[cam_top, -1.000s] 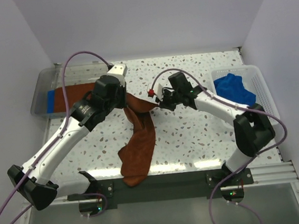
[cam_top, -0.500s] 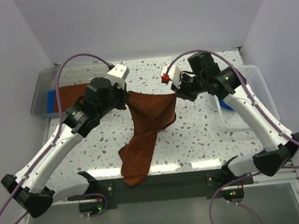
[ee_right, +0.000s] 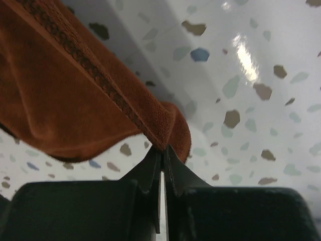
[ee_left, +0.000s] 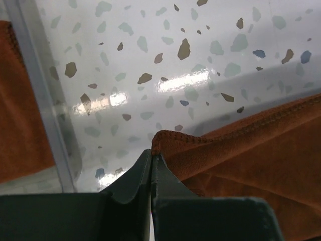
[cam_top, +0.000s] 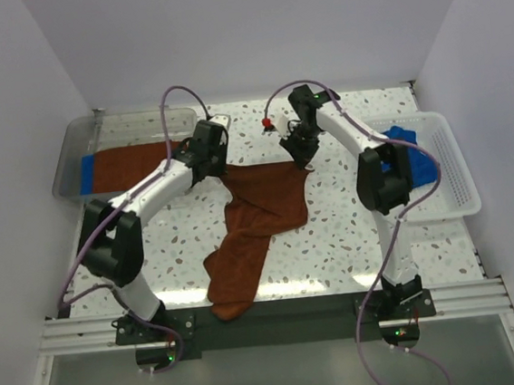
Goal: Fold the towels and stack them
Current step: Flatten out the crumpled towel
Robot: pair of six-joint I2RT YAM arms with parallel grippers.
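Top external view — left gripper (cam_top: pixel 222 166) and right gripper (cam_top: pixel 303 157) each pinch a corner of the brown towel (cam_top: pixel 267 199)

White terrazzo table (cam_top: pixel 343 239) with grey, brown and blue flecks. Plain pale lilac walls box it in: back wall (cam_top: pixel 250 29), left wall (cam_top: pixel 6 135), right wall (cam_top: pixel 490 61). Glare streaks (cam_top: pixel 357 280) on the tabletop by the near edge. Aluminium rail (cam_top: pixel 278 313) along that edge, grey metal sheet (cam_top: pixel 283 372) below.
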